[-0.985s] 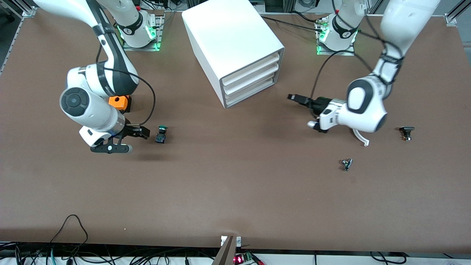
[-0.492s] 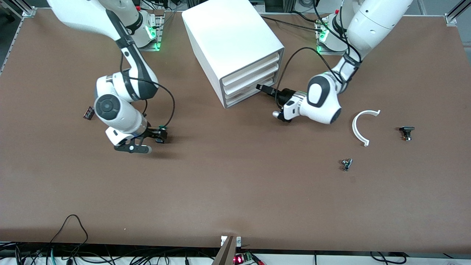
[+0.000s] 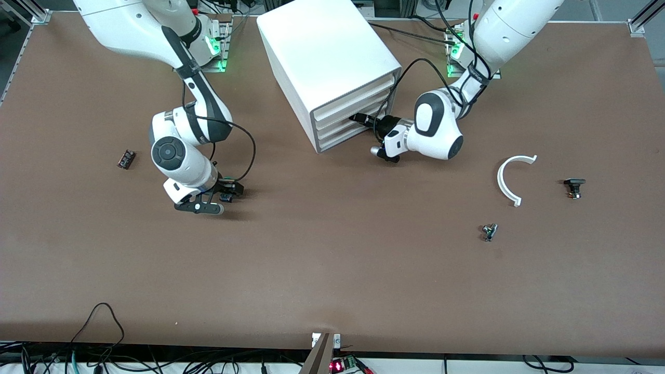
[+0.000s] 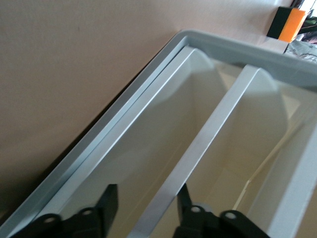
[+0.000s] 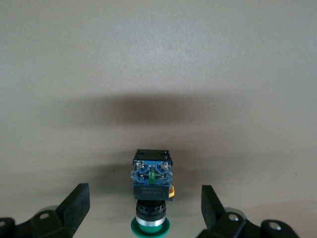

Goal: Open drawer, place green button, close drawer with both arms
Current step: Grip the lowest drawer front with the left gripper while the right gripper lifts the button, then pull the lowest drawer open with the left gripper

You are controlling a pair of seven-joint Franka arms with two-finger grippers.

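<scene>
The right end effector (image 3: 224, 194), having just swung in, is now straddling the tiny green-capped button (image 5: 151, 184) on the brown tabletop (image 3: 332, 270), fingers apart, while the left end effector (image 3: 367, 120), also spread, has reached the white cabinet's lowest plastic drawer (image 3: 350, 136).

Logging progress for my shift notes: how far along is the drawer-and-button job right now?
Nothing is finished: the bottom drawer is shut. In hand: the left claw, open, is at the cabinet front, straddling a drawer edge in the left wrist view; the right claw, open, brackets the green button on the table. Left: pulling the drawer out, gripping the button, placing it inside, closing.
</scene>
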